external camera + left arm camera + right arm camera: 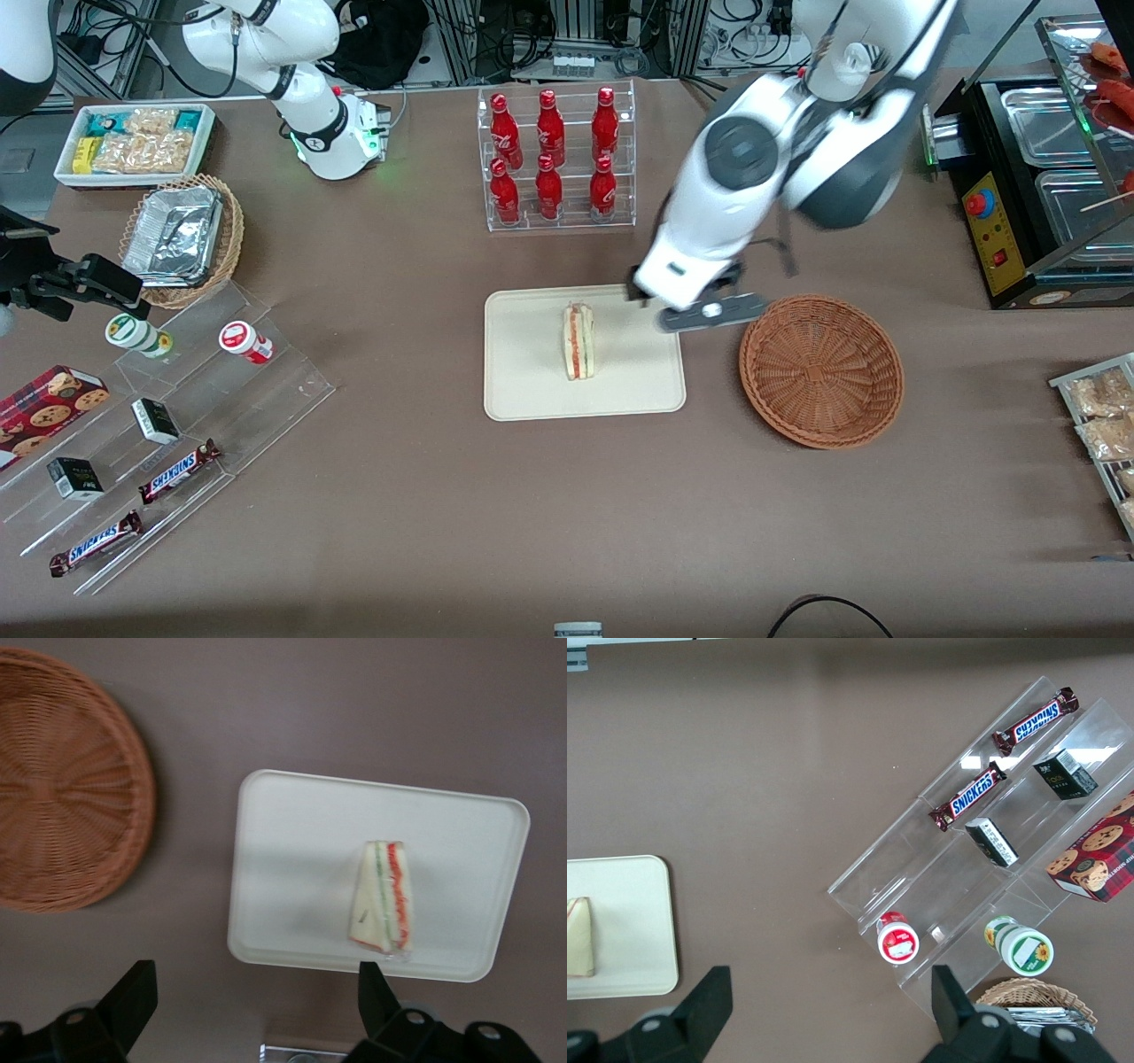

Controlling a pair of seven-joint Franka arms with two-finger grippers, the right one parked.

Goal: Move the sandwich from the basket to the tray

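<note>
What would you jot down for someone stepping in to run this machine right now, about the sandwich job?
Gripper: open, empty, raised over the table at the tray's edge farther from the front camera, between tray and basket.
Sandwich: lying on the tray, near its middle, filling stripe showing.
Basket: empty, beside the tray toward the working arm's end of the table.
Done: sandwich is out of the basket and released on the tray.
Left: nothing on the sandwich itself; probably just pull the arm away.
</note>
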